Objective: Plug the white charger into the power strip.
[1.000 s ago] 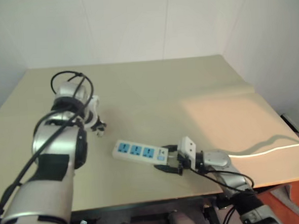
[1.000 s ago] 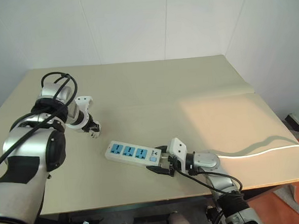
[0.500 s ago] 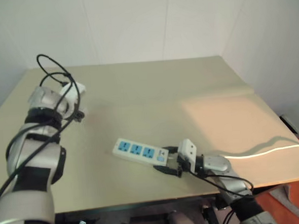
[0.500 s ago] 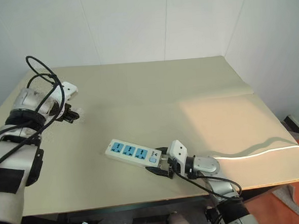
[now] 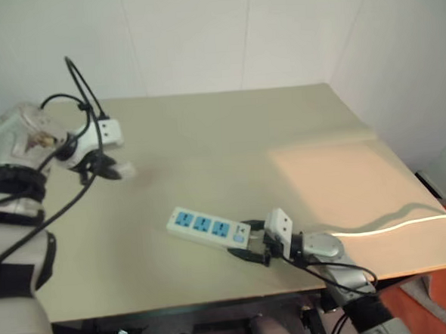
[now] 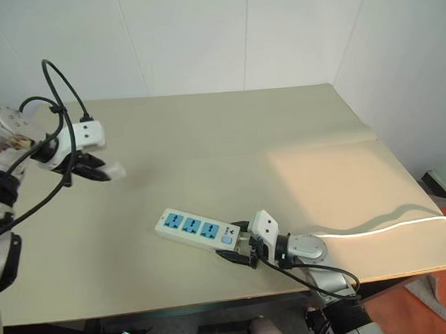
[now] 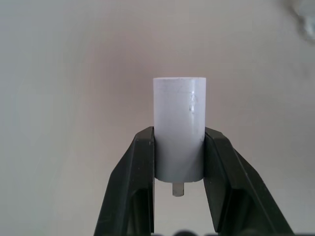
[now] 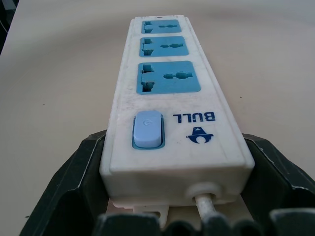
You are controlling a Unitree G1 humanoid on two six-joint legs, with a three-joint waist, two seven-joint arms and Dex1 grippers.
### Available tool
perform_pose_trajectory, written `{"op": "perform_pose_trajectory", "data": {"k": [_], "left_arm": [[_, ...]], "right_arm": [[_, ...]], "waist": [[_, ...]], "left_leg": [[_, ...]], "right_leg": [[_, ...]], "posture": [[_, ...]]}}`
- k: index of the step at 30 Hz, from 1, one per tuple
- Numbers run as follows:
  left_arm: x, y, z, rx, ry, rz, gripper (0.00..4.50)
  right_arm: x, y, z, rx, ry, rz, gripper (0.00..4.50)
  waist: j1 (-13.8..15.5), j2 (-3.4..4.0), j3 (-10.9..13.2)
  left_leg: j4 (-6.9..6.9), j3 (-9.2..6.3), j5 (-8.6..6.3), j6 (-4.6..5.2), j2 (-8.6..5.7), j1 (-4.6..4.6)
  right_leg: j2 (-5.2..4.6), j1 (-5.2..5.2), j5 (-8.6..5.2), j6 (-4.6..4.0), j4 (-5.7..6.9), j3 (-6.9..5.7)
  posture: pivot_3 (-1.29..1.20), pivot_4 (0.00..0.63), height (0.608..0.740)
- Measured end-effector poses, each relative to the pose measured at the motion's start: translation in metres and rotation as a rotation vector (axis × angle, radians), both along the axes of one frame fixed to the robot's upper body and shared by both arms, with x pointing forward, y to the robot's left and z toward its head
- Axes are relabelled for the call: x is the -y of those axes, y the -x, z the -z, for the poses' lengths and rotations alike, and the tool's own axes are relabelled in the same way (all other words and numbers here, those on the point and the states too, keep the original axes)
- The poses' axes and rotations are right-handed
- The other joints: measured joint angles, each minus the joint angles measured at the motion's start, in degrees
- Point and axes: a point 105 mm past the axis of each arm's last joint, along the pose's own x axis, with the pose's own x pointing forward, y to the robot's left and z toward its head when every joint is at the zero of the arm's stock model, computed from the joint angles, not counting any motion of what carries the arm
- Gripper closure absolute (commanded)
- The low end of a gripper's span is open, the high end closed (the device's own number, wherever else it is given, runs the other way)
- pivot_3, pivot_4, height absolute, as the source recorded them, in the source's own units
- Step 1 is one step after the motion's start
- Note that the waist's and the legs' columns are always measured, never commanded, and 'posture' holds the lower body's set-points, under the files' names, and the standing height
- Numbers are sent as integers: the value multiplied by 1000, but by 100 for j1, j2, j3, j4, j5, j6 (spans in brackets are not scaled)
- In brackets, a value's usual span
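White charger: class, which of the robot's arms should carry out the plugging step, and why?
Left, probably. The left gripper already clamps the white charger, while the right gripper braces the power strip.

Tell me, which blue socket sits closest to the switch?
The end one of the three, right beside the switch; the other two lie farther along the strip.

The white charger [image 7: 178, 129] looks like smooth matt plastic, faintly scuffed near one edge, with a dull metal prong below it between the left gripper's matt black plastic fingers [image 7: 132, 187]. The power strip [image 8: 170, 98] is slightly glossy white plastic (blue socket faces, smudged casing). The table [image 5: 228, 129] looks smooth, matt laminate.
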Motion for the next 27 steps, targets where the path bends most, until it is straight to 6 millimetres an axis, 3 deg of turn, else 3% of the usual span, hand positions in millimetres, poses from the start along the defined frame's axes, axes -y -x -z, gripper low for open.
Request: {"op": "perform_pose_trajectory", "data": {"k": [7,13,25,27], "left_arm": [[-13,35,45,-205,-129,123,3495],[-4,59,62,-307,-124,181,3495],[21,56,85,-339,-56,164,3495],[20,59,87,-341,-59,165,2754]], "right_arm": [[0,0,0,-5,3,-2,1064],[2,0,1,-10,10,4,1064],[1,0,0,-15,10,12,1064],[1,0,0,-15,10,16,1064]], "waist": [[-6,-1,0],[14,-3,-1],[25,-3,-1],[24,-3,-1]], "left_leg": [[0,0,-1,2,7,-4],[2,1,0,3,5,6],[3,0,0,4,6,5],[3,1,0,4,5,8]], "right_leg": [[0,-4,0,-1,3,3],[0,3,-2,1,8,2],[5,-1,-8,-11,20,1],[4,0,-8,-11,20,3]], "posture": [[0,150,740],[0,150,740],[0,150,740],[0,150,740]]}}
